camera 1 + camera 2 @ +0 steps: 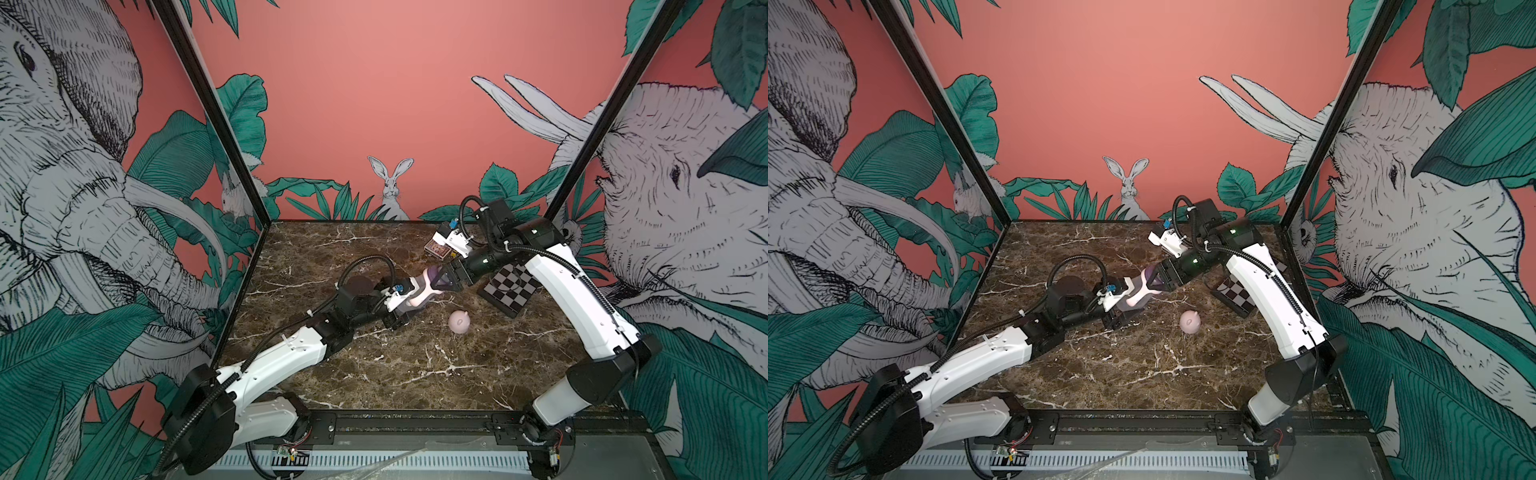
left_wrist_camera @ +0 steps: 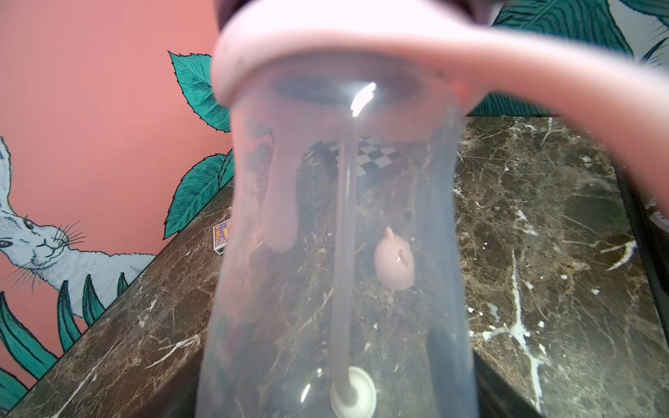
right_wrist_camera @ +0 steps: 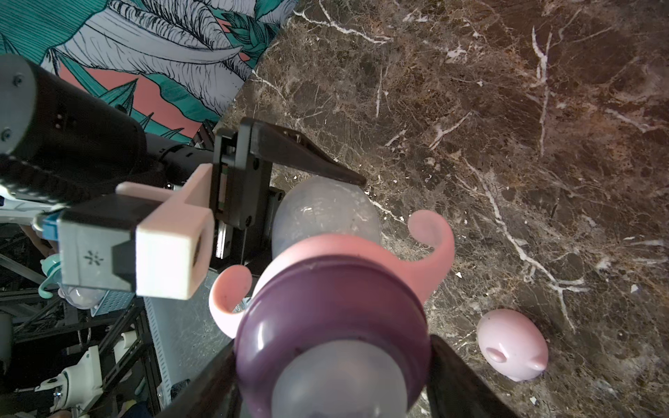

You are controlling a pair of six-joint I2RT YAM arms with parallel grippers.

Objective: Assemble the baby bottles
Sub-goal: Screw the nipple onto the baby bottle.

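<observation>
The bottle (image 2: 289, 307) hangs tilted over the table (image 1: 415, 374), left gripper (image 1: 401, 312) clamped on its base so right gripper (image 1: 444, 279), jaws flanking the nipple (image 3: 325, 307), grip unclear, can probably tighten it; cap (image 1: 459, 322) waits nearby.

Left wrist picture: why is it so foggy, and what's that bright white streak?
Left wrist view: the camera looks through the clear bottle close up, so the pink handle blurs; the streak is light glare on plastic. Right wrist view: the clear nipple is soft, the pink handles sharp.
</observation>
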